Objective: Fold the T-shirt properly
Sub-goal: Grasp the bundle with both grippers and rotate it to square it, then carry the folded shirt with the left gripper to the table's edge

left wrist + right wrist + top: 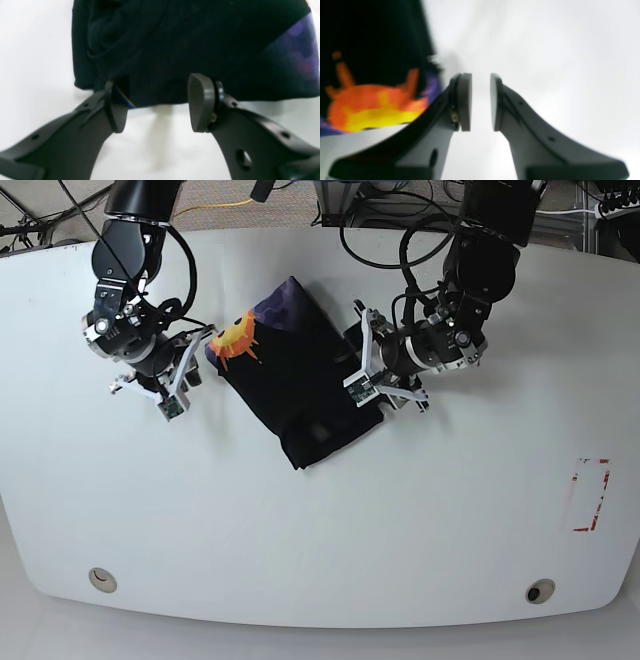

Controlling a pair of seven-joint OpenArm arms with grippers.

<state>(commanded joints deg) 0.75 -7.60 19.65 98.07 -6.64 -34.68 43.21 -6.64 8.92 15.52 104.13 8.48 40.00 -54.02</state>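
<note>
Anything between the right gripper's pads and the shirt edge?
Nothing. In the right wrist view the right gripper is slightly open over bare white table; the T-shirt lies just beside its inner finger.

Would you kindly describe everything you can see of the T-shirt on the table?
The T-shirt is black, soft matte fabric, folded into a compact oblong bundle lying diagonally on the white table. An orange and yellow print with purple shows at its upper left end. The left gripper, open, sits at its edge; whether it touches is unclear. The right gripper, slightly open, stands beside it.

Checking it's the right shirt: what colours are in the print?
Orange and yellow with purple edges, on the black T-shirt; clearest in the right wrist view.
</note>
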